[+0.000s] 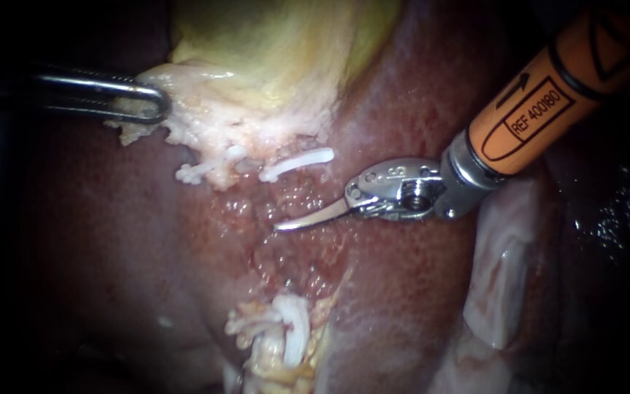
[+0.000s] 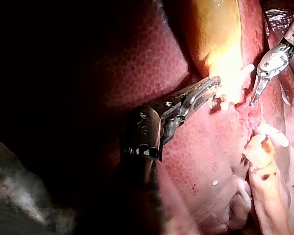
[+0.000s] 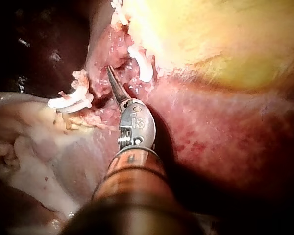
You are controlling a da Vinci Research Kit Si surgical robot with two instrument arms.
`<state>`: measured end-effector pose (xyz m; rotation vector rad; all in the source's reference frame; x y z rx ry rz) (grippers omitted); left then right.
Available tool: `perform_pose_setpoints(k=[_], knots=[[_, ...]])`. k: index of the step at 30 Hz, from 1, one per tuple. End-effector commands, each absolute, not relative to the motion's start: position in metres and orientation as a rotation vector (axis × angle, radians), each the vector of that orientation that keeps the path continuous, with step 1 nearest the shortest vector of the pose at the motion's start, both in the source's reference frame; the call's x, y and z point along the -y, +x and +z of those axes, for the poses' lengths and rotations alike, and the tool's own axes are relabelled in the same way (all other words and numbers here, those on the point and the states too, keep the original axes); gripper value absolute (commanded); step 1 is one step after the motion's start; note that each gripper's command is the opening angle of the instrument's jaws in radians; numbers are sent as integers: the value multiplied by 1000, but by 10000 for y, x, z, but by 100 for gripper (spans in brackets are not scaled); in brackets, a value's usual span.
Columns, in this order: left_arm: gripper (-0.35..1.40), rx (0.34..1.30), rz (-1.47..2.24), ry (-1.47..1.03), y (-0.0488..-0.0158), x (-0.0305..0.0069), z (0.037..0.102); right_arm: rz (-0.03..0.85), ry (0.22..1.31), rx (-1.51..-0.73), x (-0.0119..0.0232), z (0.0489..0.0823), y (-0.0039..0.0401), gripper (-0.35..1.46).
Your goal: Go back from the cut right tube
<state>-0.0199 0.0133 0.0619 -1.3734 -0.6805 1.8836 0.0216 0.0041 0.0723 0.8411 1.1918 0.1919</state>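
The yellow gallbladder (image 1: 278, 51) hangs over the dark red liver (image 1: 111, 248). My left instrument (image 1: 151, 102) is shut on the pale tissue at the gallbladder's lower edge, as the left wrist view also shows (image 2: 210, 85). A white clip (image 1: 297, 164) sits on the upper stump of the cut tube, and another clip (image 1: 294, 328) sits on the lower stump. My right instrument (image 1: 282, 226), with an orange shaft and curved blades, lies shut over the raw bed between the two stumps, gripping nothing. Its tip (image 3: 109, 71) rests beside the upper clip (image 3: 143, 68).
A further white clip (image 1: 198, 172) lies left of the upper stump under the gallbladder's edge. Pale fatty tissue (image 1: 501, 277) lies at the right below the orange shaft. The raw bed (image 1: 286, 270) between the stumps is red and bumpy.
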Motion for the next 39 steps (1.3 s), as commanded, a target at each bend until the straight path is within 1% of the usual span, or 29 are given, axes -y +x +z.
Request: perform_pose_setpoints(k=[1, 2, 3, 4, 6, 8, 16, 18, 20, 21, 23, 24, 26, 27, 29, 30, 33, 35, 39], knots=[[-35, 680, 1884, -1374, -199, -133, 619, 219, 844, -1194, -40, 721, 217, 5], [-35, 680, 1884, -1374, -199, -133, 619, 243, 848, -1199, -40, 719, 217, 56], [-35, 680, 1884, -1374, -199, -134, 619, 262, 840, -1211, -39, 718, 217, 79], [-35, 680, 1884, -1374, -199, -134, 619, 278, 828, -1227, -38, 717, 218, 98], [-35, 680, 1884, -1374, -199, -134, 619, 326, 803, -1252, -36, 715, 218, 111], [-35, 680, 1884, -1374, -199, -134, 619, 353, 788, -1262, -33, 714, 219, 115], [-35, 680, 1884, -1374, -199, -134, 618, 365, 775, -1260, -29, 712, 217, 123], [-35, 680, 1884, -1374, -199, -134, 618, 395, 736, -1256, -26, 709, 211, 128], [-35, 680, 1884, -1374, -198, -134, 618, 449, 674, -1247, -21, 705, 202, 131], [-35, 680, 1884, -1374, -198, -134, 618, 489, 624, -1239, -18, 701, 196, 136], [-35, 681, 1884, -1374, -198, -134, 619, 512, 538, -1233, -15, 696, 186, 143], [-35, 681, 1884, -1374, -198, -134, 619, 492, 479, -1233, -14, 692, 180, 143], [-35, 681, 1884, -1374, -198, -134, 619, 468, 401, -1220, -13, 685, 167, 143], [-35, 681, 1884, -1374, -198, -134, 619, 433, 346, -1204, -14, 679, 158, 143], [-35, 681, 1884, -1374, -197, -134, 619, 385, 287, -1165, -18, 670, 144, 143], [-35, 681, 1884, -1374, -197, -134, 619, 356, 261, -1132, -21, 663, 135, 143], [-35, 681, 1884, -1374, -197, -134, 619, 289, 214, -1034, -28, 647, 116, 143], [-35, 681, 1884, -1374, -197, -134, 618, 260, 190, -981, -32, 638, 107, 143], [-35, 681, 1884, -1374, -197, -134, 618, 253, 146, -897, -38, 622, 96, 143]])
